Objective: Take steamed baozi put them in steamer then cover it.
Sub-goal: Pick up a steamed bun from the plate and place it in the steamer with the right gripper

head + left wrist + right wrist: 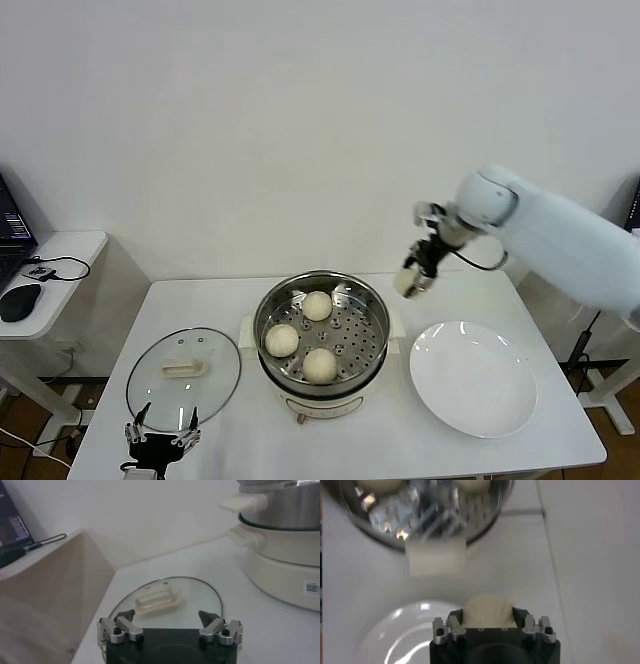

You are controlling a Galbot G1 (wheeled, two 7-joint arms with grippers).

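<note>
While right gripper (413, 281) jaws clutch a baozi (488, 611), left gripper (160, 436) jaws splayed, white table (220, 440), seemingly bare wall (300, 120).

A plain white wall (300, 120) fills the space behind the white bench (230, 440). Beside the bench stands a white side desk (55, 250) with rounded corners, carrying a black mouse (18, 300), a cable (60, 265) and the edge of a laptop (12, 225) (screen lit). Light is even and soft.
</note>
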